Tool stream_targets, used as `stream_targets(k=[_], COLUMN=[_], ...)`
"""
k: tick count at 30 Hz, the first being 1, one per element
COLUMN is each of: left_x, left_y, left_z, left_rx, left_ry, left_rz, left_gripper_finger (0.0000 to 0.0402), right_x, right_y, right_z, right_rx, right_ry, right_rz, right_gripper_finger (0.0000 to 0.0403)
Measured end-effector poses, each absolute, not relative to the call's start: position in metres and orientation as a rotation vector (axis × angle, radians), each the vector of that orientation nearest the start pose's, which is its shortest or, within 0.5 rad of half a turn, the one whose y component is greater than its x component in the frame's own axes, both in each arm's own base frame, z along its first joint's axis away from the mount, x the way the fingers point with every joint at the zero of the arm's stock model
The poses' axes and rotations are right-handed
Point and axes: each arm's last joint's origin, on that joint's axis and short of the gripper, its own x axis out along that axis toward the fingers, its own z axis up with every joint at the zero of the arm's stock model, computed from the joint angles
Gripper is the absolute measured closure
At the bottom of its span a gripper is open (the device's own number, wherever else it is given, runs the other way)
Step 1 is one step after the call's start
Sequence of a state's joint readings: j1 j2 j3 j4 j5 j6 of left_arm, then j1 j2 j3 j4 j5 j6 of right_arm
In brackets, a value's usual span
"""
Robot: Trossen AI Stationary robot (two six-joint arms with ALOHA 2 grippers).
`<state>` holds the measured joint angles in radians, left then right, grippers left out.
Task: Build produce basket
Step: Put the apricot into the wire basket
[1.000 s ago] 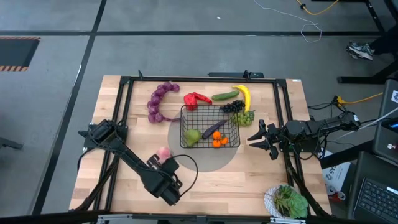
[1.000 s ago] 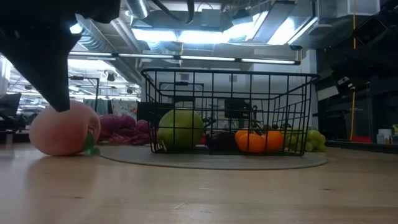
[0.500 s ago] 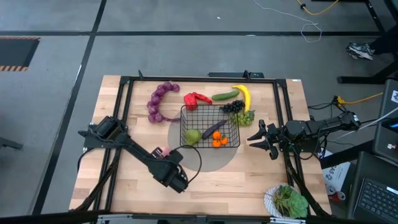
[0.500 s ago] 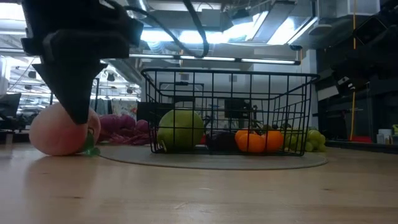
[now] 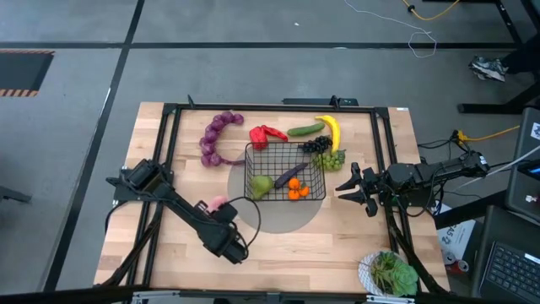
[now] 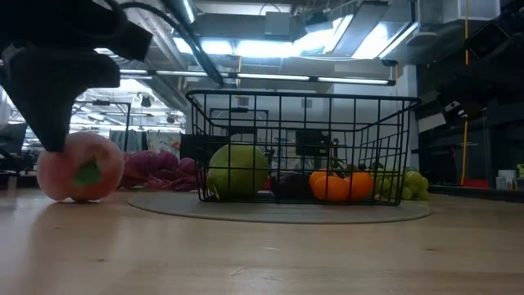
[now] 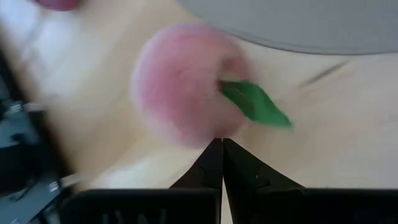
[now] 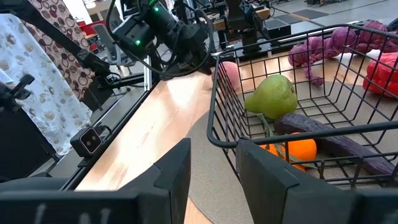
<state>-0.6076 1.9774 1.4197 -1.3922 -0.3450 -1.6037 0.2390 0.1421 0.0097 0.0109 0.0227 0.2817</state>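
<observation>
- A pale wooden table stands on a grey floor, with a black frame round its edges and a grey round mat near the middle.
- The left gripper reaches in from the table's left side; its two dark fingers are pressed together with nothing between them, their joined tips touching the side of a pink peach with a green leaf.
- That peach lies on the bare wood just left of the mat, apart from the basket.
- At the far left a string of purple onions curves on the wood.
- The black wire basket sits on the mat and holds a green pear, a dark eggplant and small oranges.
- Behind the basket lie a red pepper, a cucumber, a banana, dark grapes and green grapes.
- The right gripper hovers just right of the basket, its fingers spread apart and holding nothing; the basket's near rim lies right ahead of them.
- A white bowl of greens sits at the near right corner.
</observation>
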Motion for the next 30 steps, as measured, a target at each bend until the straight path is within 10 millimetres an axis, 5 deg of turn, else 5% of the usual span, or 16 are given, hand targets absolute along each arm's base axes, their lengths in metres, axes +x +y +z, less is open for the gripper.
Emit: stream_targets(k=[15,23,30], left_x=[0.263,0.254,0.256], left_y=[-0.176,-0.197,-0.221], left_z=[0.186,0.193,0.188], left_rx=[-0.333,-0.618,-0.799], left_ry=[1.205,1.240,1.084], left_rz=[1.308,1.473,1.338], left_gripper_finger=[0.0399,0.0400,0.0390], right_x=[0.103,0.103,0.103], right_y=[0.024,0.024,0.024], right_z=[0.156,0.156,0.156], right_rx=[0.263,0.263,0.262], right_ry=[0.150,0.150,0.150], right_rz=[0.197,0.198,0.198], right_gripper_finger=[0.0272,0.0272,0.0272])
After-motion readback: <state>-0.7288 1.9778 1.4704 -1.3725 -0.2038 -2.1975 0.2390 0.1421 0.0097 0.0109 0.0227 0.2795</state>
